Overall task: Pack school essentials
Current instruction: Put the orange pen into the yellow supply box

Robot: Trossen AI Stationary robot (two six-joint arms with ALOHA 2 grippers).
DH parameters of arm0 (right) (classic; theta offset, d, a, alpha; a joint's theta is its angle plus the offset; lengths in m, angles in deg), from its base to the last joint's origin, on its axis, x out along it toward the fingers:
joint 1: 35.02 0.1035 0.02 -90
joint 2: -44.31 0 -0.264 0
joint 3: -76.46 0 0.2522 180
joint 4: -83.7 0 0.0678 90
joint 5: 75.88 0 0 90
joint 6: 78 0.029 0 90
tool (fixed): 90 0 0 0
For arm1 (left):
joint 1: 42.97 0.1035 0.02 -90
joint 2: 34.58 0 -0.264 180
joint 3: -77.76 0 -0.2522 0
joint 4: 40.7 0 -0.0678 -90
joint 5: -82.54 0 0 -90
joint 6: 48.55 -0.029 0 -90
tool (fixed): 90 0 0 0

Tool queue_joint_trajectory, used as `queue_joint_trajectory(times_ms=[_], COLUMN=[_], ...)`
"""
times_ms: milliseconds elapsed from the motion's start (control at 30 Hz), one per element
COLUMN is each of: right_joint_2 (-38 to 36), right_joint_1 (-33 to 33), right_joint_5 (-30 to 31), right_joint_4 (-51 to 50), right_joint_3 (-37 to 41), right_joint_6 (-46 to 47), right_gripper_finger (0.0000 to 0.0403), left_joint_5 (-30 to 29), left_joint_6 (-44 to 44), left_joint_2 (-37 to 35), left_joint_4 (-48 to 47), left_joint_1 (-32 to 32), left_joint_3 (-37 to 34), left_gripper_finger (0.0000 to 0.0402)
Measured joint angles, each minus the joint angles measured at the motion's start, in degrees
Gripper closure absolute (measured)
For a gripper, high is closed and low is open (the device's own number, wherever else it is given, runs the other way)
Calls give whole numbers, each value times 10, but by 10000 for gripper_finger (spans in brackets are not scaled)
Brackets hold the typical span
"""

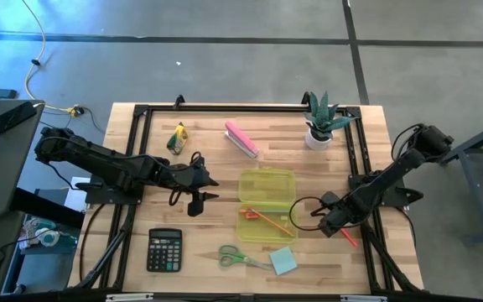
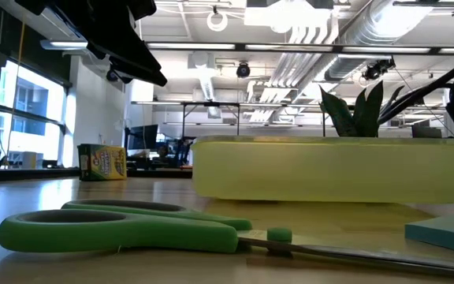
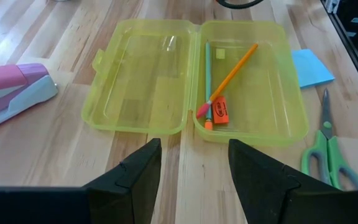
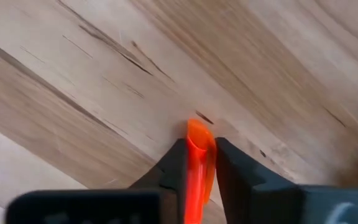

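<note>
One scissors (image 1: 243, 257), one calculator (image 1: 164, 250), one plant (image 1: 323, 122).

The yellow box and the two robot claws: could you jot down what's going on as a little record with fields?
Box: yellow-green case lying open, mid-table
Inside: orange pencil, small orange eraser
Right gripper: closed on an orange pen, right of the case
Left gripper: open, empty, facing the case
Still outside: green scissors, blue note pad

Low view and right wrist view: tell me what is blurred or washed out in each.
Low view: the green-handled scissors up close look soft, the ceiling lights glare white, and the left windows are blown out. Right wrist view: the orange-red pen between the right end effector's fingers is blurred, though the wood grain stays crisp.
</note>
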Motion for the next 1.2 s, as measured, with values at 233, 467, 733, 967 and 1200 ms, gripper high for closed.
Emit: queue_joint_trajectory(times_ms=[233,467,733,967,1200], right_joint_2=[3,3,3,2,21], right_joint_1=[1,0,-1,-25,-87], right_joint_5=[24,137,290,413,381], right_joint_4=[1,54,136,216,241], right_joint_3=[-15,-77,-169,-234,-238], right_joint_6=[-25,-135,-346,-469,-487], right_gripper_finger=[371,362,361,361,361], left_joint_5=[0,0,0,0,0], left_joint_6=[0,0,1,1,0], left_joint_2=[0,0,0,0,0], left_joint_4=[0,0,0,0,0], left_joint_1=[0,0,0,0,0], left_joint_3=[0,0,0,0,0], left_gripper_finger=[227,227,227,227,227])
